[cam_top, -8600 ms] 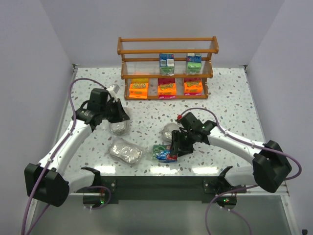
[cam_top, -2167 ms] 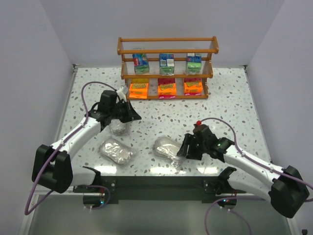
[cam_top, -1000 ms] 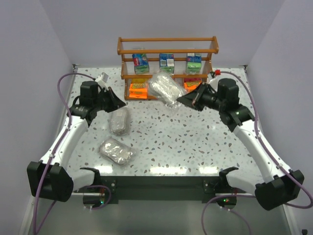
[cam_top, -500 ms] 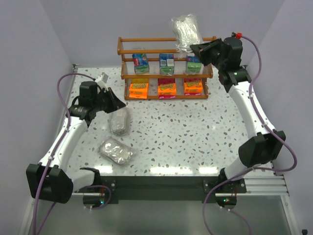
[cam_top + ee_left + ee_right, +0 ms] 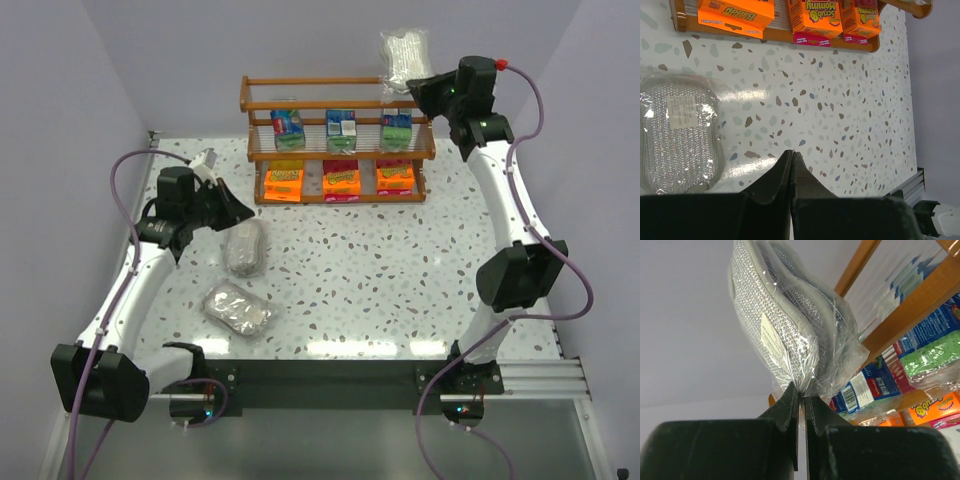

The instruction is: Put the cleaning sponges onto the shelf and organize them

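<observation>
The orange-brown shelf (image 5: 342,105) stands at the table's back with three green/blue packs (image 5: 341,124) on its middle tier and three orange packs (image 5: 341,178) on its bottom tier. My right gripper (image 5: 421,88) is shut on the clear wrap of a silvery-grey oval sponge (image 5: 402,52) and holds it above the shelf's top right corner; it also shows in the right wrist view (image 5: 775,325). Two more silvery sponges lie on the table (image 5: 244,248) (image 5: 237,308). My left gripper (image 5: 243,212) is shut and empty above the table, just beside one of them (image 5: 677,132).
The table has white walls at the back and sides. The shelf's top tier (image 5: 300,82) holds nothing. Orange packs show at the top of the left wrist view (image 5: 818,17).
My right gripper has lifted the silvery sponge from the table's front up to above the shelf's top right corner. The left arm has barely moved.
</observation>
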